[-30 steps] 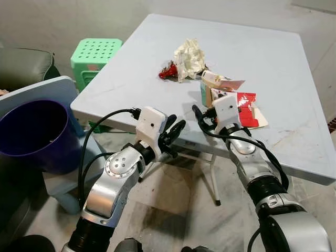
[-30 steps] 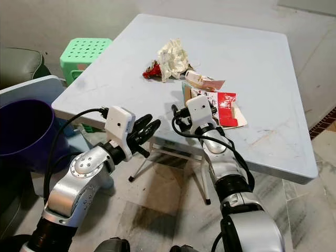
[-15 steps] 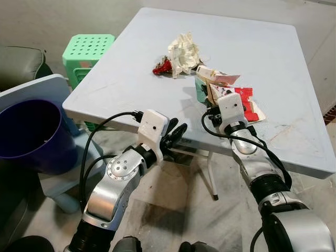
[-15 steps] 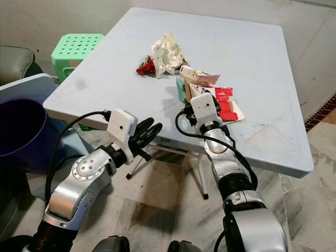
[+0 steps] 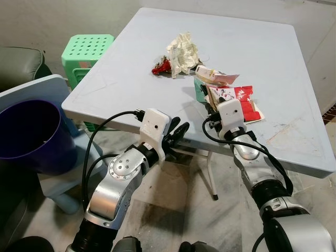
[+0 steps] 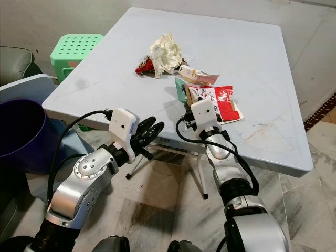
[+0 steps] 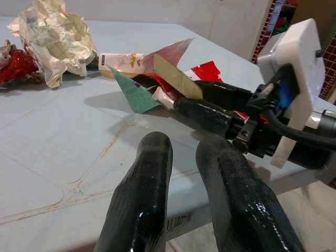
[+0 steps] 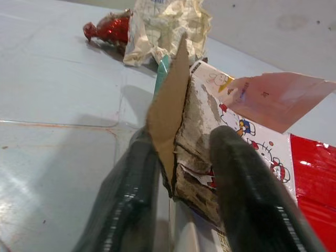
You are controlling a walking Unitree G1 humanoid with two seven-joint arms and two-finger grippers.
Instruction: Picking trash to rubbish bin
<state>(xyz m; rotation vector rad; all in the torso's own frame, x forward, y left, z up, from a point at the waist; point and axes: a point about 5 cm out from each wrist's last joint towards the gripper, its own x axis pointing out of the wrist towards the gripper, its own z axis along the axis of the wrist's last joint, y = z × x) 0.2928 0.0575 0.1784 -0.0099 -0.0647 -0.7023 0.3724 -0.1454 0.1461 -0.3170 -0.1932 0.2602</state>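
Right, your right gripper (image 8: 176,173) had its two black fingers set astride the torn edge of the flattened carton (image 5: 231,98) near the table's (image 5: 131,73) front edge, with a gap on either side and no squeeze yet, while your left gripper (image 7: 181,157) hovered narrow and empty just off that edge. You risked only pinching the ragged cardboard flap, I'd say, so it could have torn or slid out on the lift. The purple bin (image 5: 31,134) stood well apart on your left, a long carry for a weak hold.
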